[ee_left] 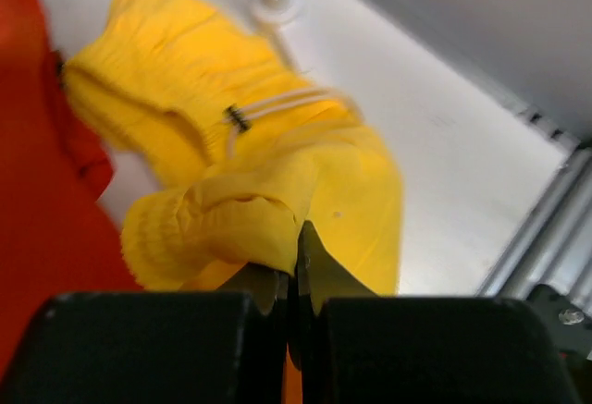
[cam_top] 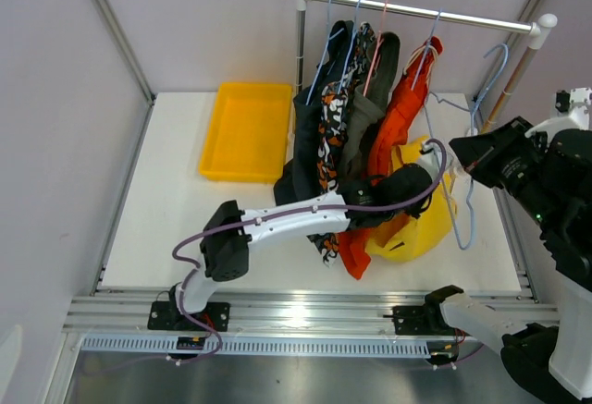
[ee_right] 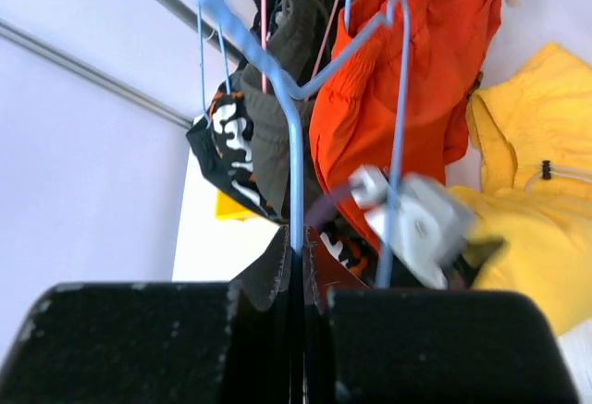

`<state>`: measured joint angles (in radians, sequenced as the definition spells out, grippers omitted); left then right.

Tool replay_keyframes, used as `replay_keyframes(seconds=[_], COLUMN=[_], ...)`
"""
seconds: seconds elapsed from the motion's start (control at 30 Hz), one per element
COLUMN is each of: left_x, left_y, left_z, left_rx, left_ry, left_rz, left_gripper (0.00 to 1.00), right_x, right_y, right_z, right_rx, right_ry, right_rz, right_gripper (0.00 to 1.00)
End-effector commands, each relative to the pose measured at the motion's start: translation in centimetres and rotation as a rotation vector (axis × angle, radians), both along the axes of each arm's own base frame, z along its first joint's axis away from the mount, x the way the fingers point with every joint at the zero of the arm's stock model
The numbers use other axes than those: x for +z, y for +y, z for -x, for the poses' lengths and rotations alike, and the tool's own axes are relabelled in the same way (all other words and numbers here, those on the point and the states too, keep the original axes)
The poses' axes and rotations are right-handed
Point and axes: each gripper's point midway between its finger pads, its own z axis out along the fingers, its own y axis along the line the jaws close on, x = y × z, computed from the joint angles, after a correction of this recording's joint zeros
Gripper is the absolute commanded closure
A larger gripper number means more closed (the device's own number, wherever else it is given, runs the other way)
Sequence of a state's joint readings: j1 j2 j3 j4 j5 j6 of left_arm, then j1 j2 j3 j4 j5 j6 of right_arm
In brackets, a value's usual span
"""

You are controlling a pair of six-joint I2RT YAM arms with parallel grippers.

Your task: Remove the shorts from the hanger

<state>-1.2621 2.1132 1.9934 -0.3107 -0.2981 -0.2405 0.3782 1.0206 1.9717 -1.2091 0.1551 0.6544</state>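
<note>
Toward the right of the white table (cam_top: 166, 228), the bright yellow soft fabric shorts (cam_top: 421, 228) are lying off any hanger, crumpled just below the hanging clothes. The left gripper (ee_left: 296, 251) is reaching across to them, its jaws pinched tight on a fold of the yellow cloth with no gap showing.

At the right of the frame, the right gripper (ee_right: 298, 251) is clamping the thin light-blue wire hanger (ee_right: 294, 145) — jaws closed on the wire, and that hanger is carrying nothing.

Up on the silver metal rail (cam_top: 425, 14) four pairs are hanging side by side: the dark navy-black shorts (cam_top: 305, 136), the orange, black and white camouflage shorts (cam_top: 331, 127), the dark olive-grey shorts (cam_top: 363, 127) and the orange-red shorts (cam_top: 398, 122), the last draping down just beside the yellow pair.

A yellow plastic tray (cam_top: 211, 145) is sitting in the upper left part of the table.
</note>
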Motion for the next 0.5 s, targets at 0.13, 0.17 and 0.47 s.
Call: replay_keyframes(seconds=[0.13,0.17,0.47], left_x=[6.6,7.7,18.0], left_y=[7.1,9.7,26.8], left_z=[8.7,9.8,10.5], left_rx=[0.024,0.025,0.154], left_ry=[-0.053,-0.046,-0.121], left_rz=[0.07,0.093,0.177], left_gripper=[1.0,1.0,1.0], right_x=[0.4,0.7,1.6], right_y=[-1.3,-1.2,-4.7], right_z=[-1.9,-3.3,-11.8], right_rx=[-0.037,-0.052,-0.211], right_ry=[0.002,0.004,-0.012], right_rz=[0.176,0.196,0.281], right_gripper=[1.0,1.0,1.0])
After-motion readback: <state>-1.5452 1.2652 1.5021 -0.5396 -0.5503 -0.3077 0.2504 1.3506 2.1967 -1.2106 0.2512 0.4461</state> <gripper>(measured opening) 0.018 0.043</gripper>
